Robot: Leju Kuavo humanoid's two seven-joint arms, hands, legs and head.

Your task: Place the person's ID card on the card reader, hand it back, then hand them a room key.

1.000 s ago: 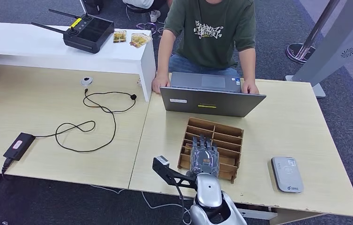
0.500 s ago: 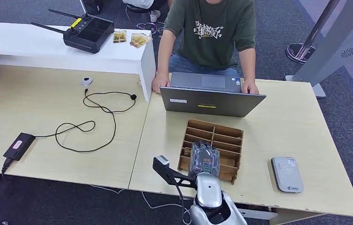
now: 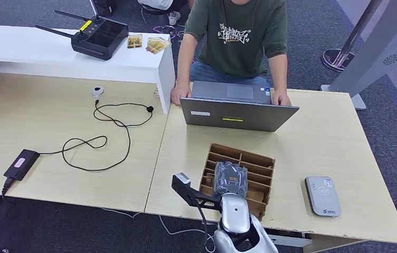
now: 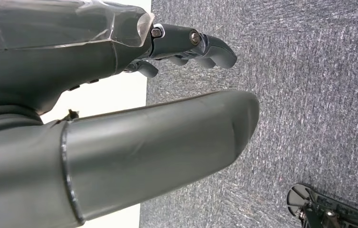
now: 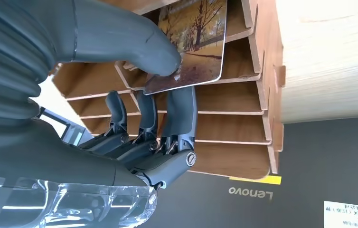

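Right hand [image 3: 230,179] over the wooden card rack [image 3: 262,169] at the near desk edge, thumb and fingers pinching a room key card [image 5: 196,42] with an autumn-tree print; card partly inside a rack slot, one edge still between the dividers. In the right wrist view the thumb [image 5: 134,45] presses the card's face, darker fingers [image 5: 179,111] curl under it. Left hand [image 4: 120,109] hangs low beside the desk over grey carpet, holding nothing, thumb straight, fingers loosely bent and apart.

Card reader [image 3: 323,195], grey, flat on the light wood desk [image 3: 323,137], well right of the rack, nothing on it. ID card can't be made out.

Past the rack, an open grey laptop [image 3: 238,113], back toward the robot. A person in a green T-shirt [image 3: 237,37] sits behind it, both hands at the laptop's sides.

Left desk: black power brick [image 3: 21,164] near the front edge, black cable [image 3: 107,132] looped across, small round white puck [image 3: 97,91]. Farther back on a white raised counter [image 3: 54,58]: black remote controller [image 3: 99,36] with antennas, a few spare cards [image 3: 149,42].
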